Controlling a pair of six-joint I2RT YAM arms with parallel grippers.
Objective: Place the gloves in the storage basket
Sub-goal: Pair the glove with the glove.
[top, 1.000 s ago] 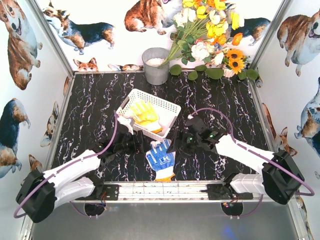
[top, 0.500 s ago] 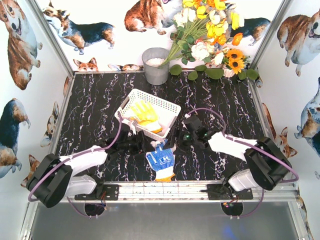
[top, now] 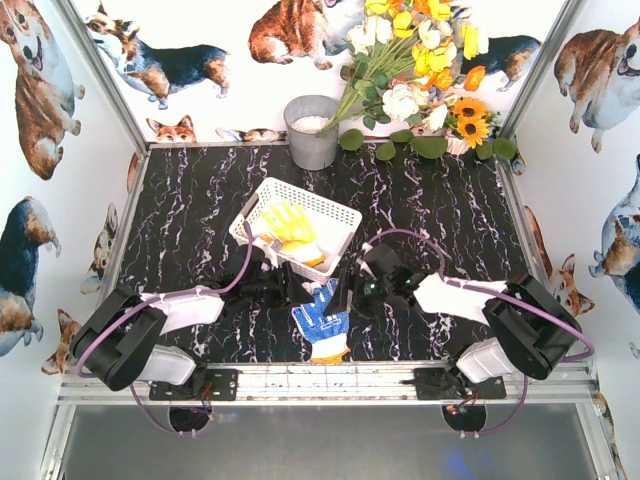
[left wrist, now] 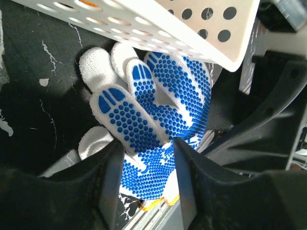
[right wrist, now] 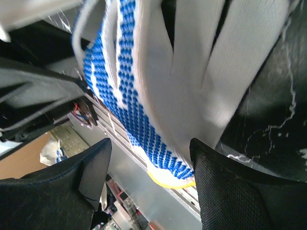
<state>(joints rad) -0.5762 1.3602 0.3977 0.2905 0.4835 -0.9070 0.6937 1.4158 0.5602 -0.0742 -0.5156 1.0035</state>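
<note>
A white glove with blue dots [top: 322,322] lies palm up on the black table near the front edge. My left gripper [top: 292,292] reaches it from the left. In the left wrist view its jaws [left wrist: 146,148] stand half open astride the blue-dotted glove [left wrist: 158,110], over the palm. My right gripper [top: 350,292] comes in from the right, open, with the glove [right wrist: 158,81] in front of its gap [right wrist: 149,148]. The white storage basket [top: 300,192] sits just behind, a yellow glove [top: 290,228] inside it. The basket's corner [left wrist: 158,24] overhangs the glove's fingertips.
A round grey metal bucket [top: 312,132] stands at the back centre, with a bunch of flowers [top: 420,70] to its right. The metal rail [top: 330,378] runs along the table's front edge, just under the glove's cuff. Patterned walls close in both sides.
Both arms have swung inward to the blue-dotted glove. The left jaws have narrowed a good deal around it; the right jaws narrowed slightly. The glove has hardly moved.
</note>
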